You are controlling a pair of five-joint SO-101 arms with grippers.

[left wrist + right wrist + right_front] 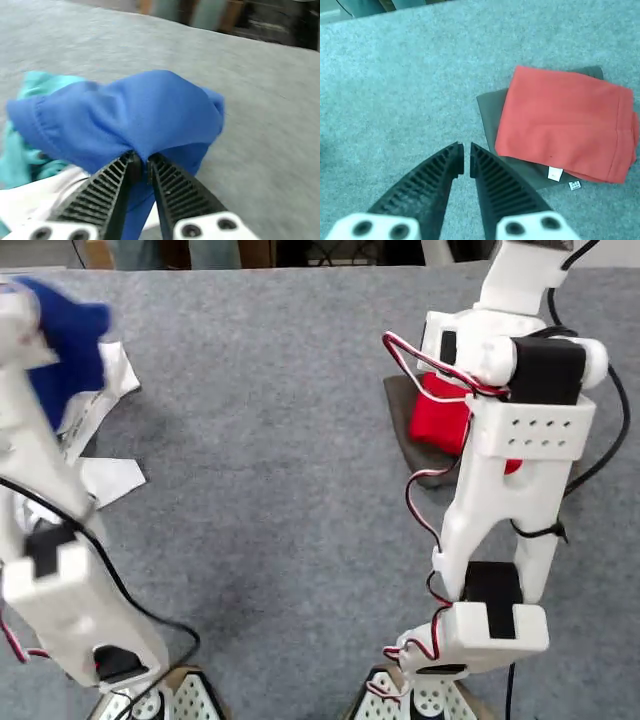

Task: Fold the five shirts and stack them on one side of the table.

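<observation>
1. Starting well to the left of the red shirt [438,420], at the far edge of the counter [270,440]: a loose heap of clothing, not yet folded.
2. In that heap, a white shirt [110,480] spread flat and crumpled on the counter, well apart from the red shirt.
3. Up close from the left wrist: a teal shirt [30,100] bunched beside the white shirt [30,200], both lying under blue cloth.
4. Over to the left gripper [140,165]: clenched hard on the blue shirt [130,115], ribbed jaws pinching a fold, cloth ballooning out ahead of them.
5. From the high view, the blue shirt [65,340] wadded at the end of the left arm [50,540], well left of the red shirt, above the white one.
6. Moving right: bare counter between the heap and the red shirt.
7. On to the right gripper [466,160]: clenched on nothing, just a sliver of gap between the jaws, poised over bare counter near the red shirt [565,130] and not touching it.
8. Red shirt folded into a neat rectangle, lying on top of a folded grey shirt [492,115], grey edge peeking out along two sides.
9. From above, the right arm [520,470] crossing over the red shirt, the grey shirt [400,430] showing just left of it.
</observation>
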